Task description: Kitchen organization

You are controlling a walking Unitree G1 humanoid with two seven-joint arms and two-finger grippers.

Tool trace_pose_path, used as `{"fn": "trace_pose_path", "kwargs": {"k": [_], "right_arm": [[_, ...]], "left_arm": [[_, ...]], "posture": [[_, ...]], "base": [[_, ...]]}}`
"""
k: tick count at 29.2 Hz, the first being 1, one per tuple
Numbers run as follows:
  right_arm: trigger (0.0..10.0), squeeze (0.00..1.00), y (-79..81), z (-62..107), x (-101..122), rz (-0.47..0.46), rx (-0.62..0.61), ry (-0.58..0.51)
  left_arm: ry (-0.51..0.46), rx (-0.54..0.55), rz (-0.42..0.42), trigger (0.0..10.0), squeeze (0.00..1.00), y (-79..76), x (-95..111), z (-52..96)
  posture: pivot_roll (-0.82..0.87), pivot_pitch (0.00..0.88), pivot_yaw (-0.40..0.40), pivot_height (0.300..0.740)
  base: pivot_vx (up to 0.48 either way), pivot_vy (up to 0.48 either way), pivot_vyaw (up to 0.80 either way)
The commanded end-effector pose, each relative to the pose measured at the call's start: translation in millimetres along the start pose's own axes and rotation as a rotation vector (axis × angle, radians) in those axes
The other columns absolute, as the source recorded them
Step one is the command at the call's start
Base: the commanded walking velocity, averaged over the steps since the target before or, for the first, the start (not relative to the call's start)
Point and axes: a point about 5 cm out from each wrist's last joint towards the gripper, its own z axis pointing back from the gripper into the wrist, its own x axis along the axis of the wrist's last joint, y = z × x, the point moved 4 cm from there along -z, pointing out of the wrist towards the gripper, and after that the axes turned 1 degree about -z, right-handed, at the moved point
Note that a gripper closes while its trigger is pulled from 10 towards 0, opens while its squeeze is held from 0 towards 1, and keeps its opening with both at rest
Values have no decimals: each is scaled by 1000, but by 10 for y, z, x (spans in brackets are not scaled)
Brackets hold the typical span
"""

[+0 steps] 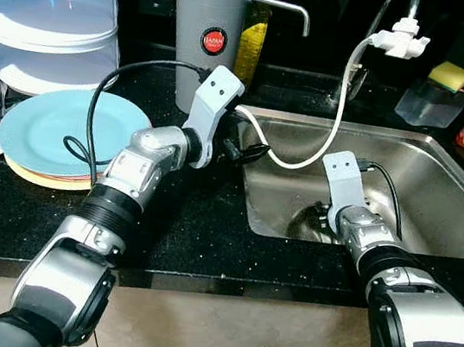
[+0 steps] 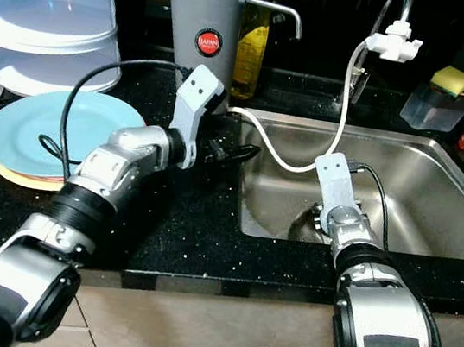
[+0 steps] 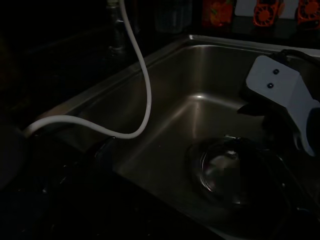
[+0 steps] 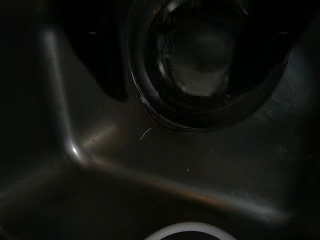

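Steel sink (image 1: 442, 170) at centre right, right gripper (image 1: 322, 224) lowered onto a glass bowl (image 3: 235, 170), grip impossible to tell; left gripper (image 1: 253, 152) closed at the rim; nothing yet lifted out.

One steel sink (image 1: 440, 183), one glass bowl (image 3: 235, 170) inside it, one white hose (image 1: 328, 144), one grey canister (image 1: 205, 34), three stacked plates (image 1: 63, 135), one yellow sponge (image 1: 450, 76), two robot arms.
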Motion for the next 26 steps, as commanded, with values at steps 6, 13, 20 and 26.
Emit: {"fn": "trace_pose_path", "kwargs": {"k": [6, 13, 20, 26], "right_arm": [[10000, 0, -66, 23, 229, -170, 16, -100], [10000, 0, -58, 50, 411, -255, 41, -172], [10000, 0, -83, 92, 547, -463, 108, -251], [10000, 0, -163, 352, 814, -580, 205, -531]], "left_arm": [[-38, 37, -38, 10000, 0, 18, 72, 21], [-67, 83, -49, 10000, 0, 33, 109, 98], [-98, 256, -90, 10000, 0, 126, 132, 274], [-110, 384, -212, 10000, 0, 58, 117, 524]], "posture": [[133, 127, -53, 740], [130, 116, -50, 740], [132, 109, -45, 740], [126, 113, -31, 740]], "base": [[0, 0, 0], [0, 0, 0], [0, 0, 0], [0, 0, 0]]}}
